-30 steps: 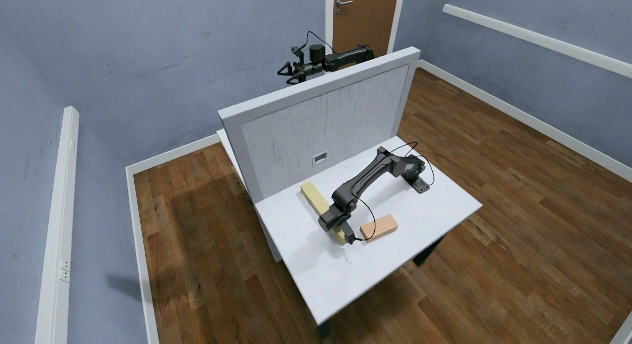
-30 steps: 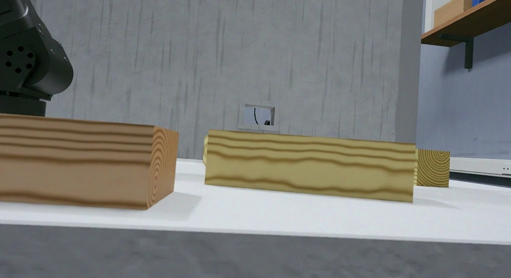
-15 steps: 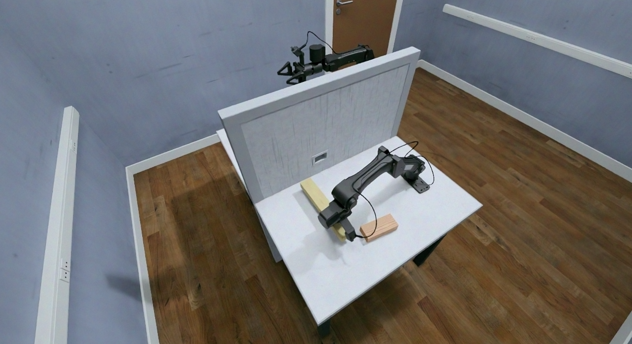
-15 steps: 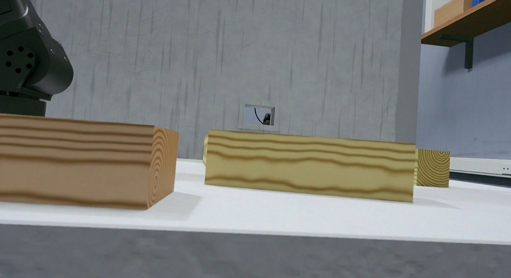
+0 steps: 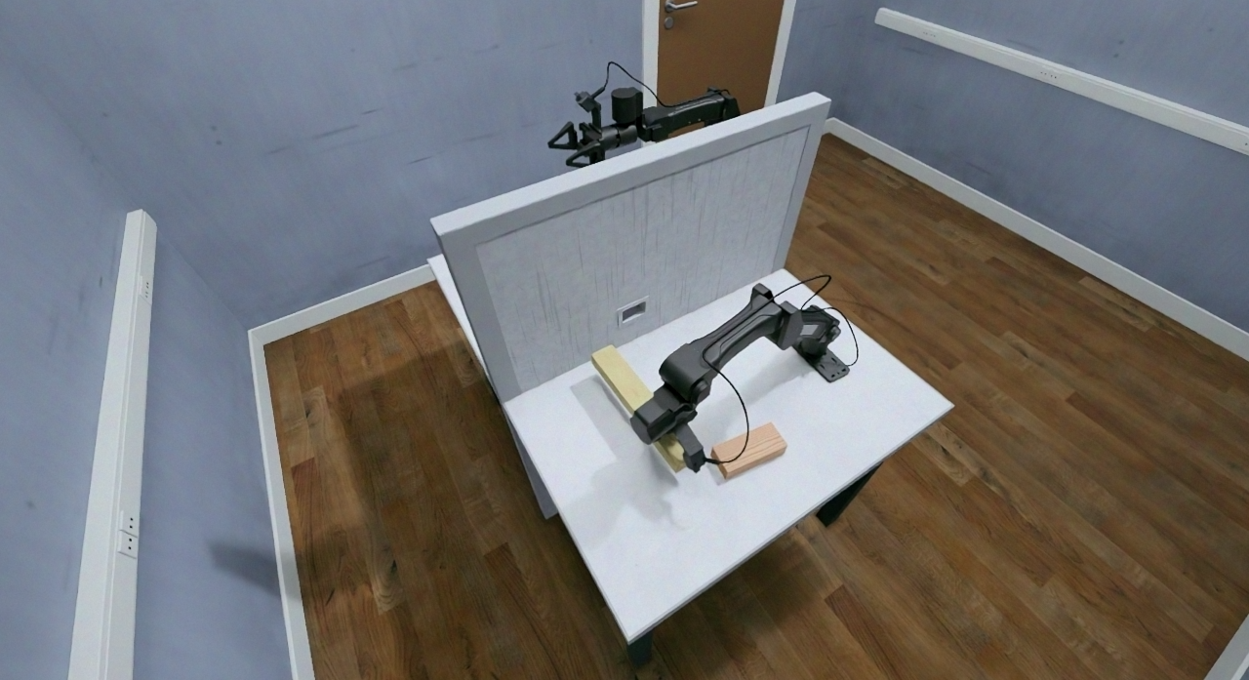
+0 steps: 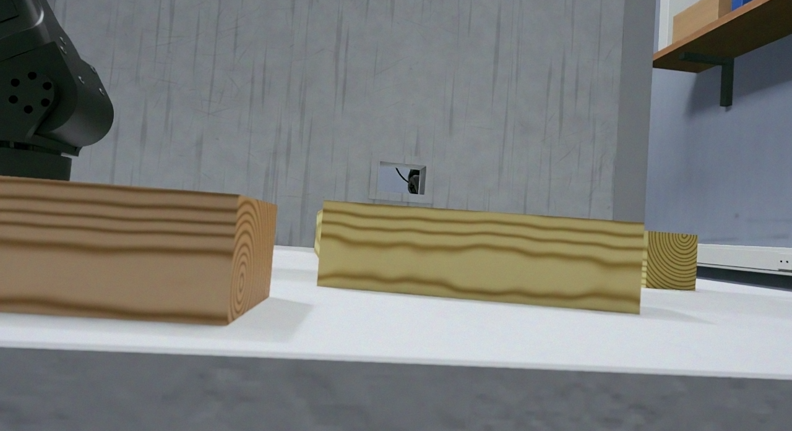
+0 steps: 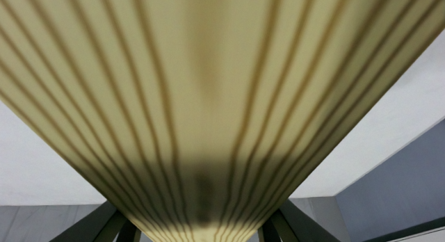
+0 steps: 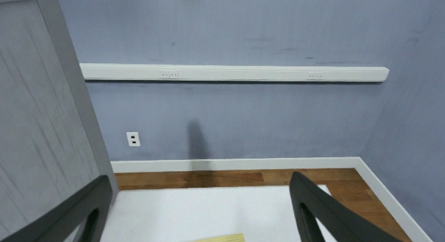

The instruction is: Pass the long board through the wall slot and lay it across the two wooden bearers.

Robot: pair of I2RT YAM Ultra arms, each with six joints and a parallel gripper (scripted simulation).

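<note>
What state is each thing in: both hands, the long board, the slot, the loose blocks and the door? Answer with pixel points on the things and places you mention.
Left hand point(image 5: 668, 433) point(image 7: 199, 221): shut on the long board.
Right hand point(image 5: 560, 153) point(image 8: 199, 177): open, holding nothing.
Long board point(image 5: 622, 375) point(image 7: 208, 78): gripped, apparently raised.
Slot point(image 5: 633, 311) point(image 6: 396, 179): open, board not in it.
Pinkish block point(image 5: 749, 450): lying on the table.
Brown block point(image 6: 111, 251): lying on the table.
Front yellow block point(image 6: 476, 256): lying on the table.
Door point(image 5: 724, 52): looks shut.

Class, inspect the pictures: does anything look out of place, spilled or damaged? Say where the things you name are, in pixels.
Nothing stands out. The long board point(image 5: 622, 379) point(image 7: 208, 96) looks straight and whole in the left pincer point(image 5: 666, 437) point(image 7: 201, 229). The reddish block point(image 5: 749, 450) lies angled to it, but shows no damage. No spill is visible.
</note>
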